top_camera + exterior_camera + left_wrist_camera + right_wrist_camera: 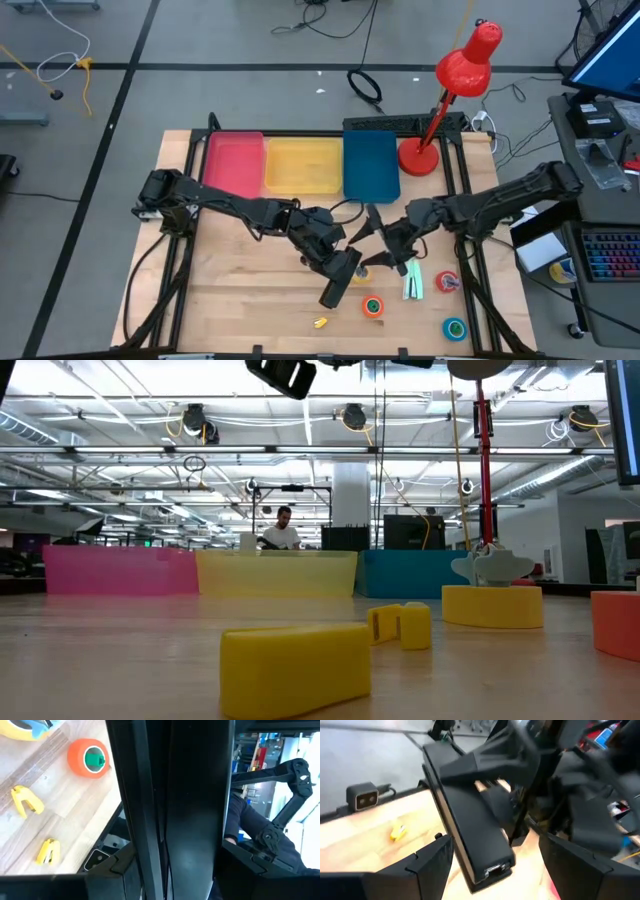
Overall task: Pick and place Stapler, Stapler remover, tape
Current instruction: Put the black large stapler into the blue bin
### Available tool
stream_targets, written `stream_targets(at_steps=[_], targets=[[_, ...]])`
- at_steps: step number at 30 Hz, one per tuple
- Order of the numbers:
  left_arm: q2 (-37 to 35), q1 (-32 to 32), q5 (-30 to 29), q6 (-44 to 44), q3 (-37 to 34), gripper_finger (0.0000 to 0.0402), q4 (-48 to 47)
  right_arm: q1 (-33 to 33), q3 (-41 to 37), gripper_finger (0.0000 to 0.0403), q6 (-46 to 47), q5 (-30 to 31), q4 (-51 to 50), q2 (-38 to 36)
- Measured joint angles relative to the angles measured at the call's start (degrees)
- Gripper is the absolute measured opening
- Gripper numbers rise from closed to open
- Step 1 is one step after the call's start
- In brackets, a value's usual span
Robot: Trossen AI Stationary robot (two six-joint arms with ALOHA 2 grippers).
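Observation:
My left gripper (338, 262) is shut on a black stapler (338, 284), held above the table's middle. My right gripper (385, 243) is open just to the right of it. In its wrist view its fingers (432, 865) stand on either side of the stapler's free end (490, 865), apart from it. An orange tape roll (373, 306), a red one (447, 282) and a blue-teal one (455, 327) lie flat on the near right of the table. A yellow tape roll (492, 606) and two yellow staple removers (25, 800) (47, 851) also rest there. My left gripper pinches the black stapler's two long sides (175, 820) between its two fingers, at the far part of the stapler's length. The fingers slant down from the table's left. The stapler is lifted clear and slopes down, its free end (328, 298) toward the table's near edge.
A pink bin (233, 165), a yellow bin (302, 165) and a blue bin (371, 165) stand in a row at the far edge. A red desk lamp (445, 110) stands beside the blue bin. A green-and-white stapler (412, 282) lies under the right arm.

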Motion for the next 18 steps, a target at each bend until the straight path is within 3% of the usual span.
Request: stream_targets(at_steps=[8,18], targets=[[0.0,0.78,0.01,0.03,0.0,0.0197,-1.18,2.86,0.01,0.0284,-6.62,10.69,-0.47,2.1],[0.0,2.16,0.07,-0.22,0.0,0.0195,-2.38,4.92,1.65,0.0282,-9.96,16.85,-0.83,5.04]])
